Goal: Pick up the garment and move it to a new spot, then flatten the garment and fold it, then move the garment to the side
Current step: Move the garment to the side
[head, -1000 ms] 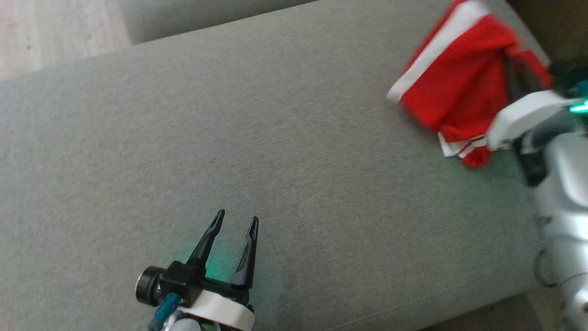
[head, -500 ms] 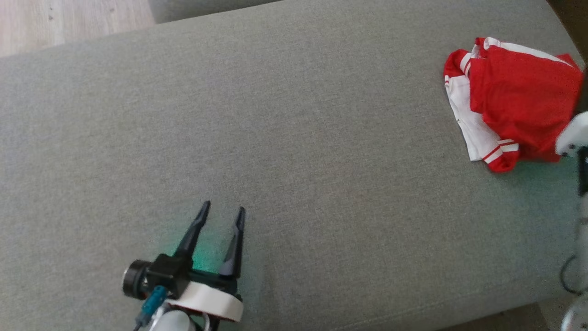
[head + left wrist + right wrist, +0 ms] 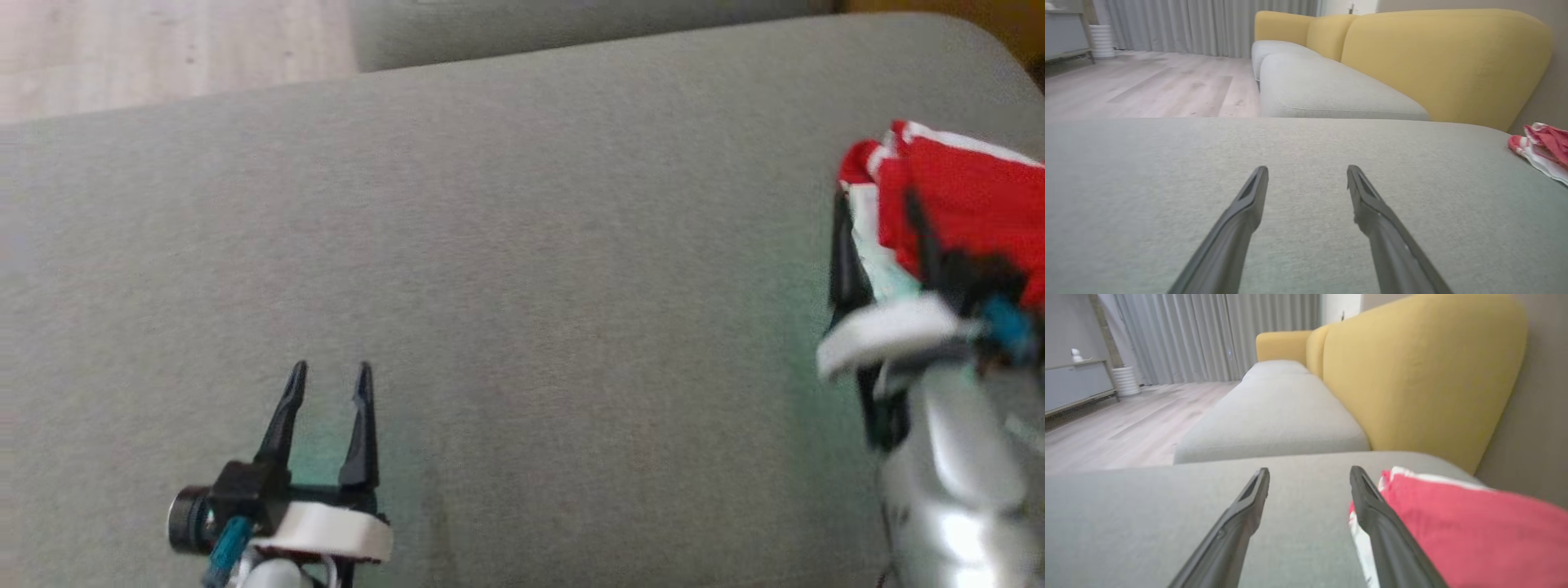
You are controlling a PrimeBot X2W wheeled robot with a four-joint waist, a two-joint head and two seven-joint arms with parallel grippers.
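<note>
The garment (image 3: 971, 188), red with white trim, lies folded at the right end of the grey cushion (image 3: 522, 269). My right gripper (image 3: 873, 200) is open at the garment's left edge. In the right wrist view one finger runs along the garment (image 3: 1457, 526) and bare cushion shows between the gripper's (image 3: 1309, 470) fingers. My left gripper (image 3: 331, 371) stands open over bare cushion at the lower left, far from the garment. The left wrist view has the gripper (image 3: 1307, 169) empty and the garment (image 3: 1541, 147) at the far right.
A yellow sofa back (image 3: 1412, 388) rises just behind the garment. A second grey seat cushion (image 3: 1327, 90) extends beyond. Wooden floor (image 3: 163, 49) lies past the cushion's far left edge. Grey curtains (image 3: 1208, 24) hang at the back of the room.
The head camera has shifted. The garment went from raised beside the right arm to lying folded on the cushion. The right gripper has come back in at its left edge.
</note>
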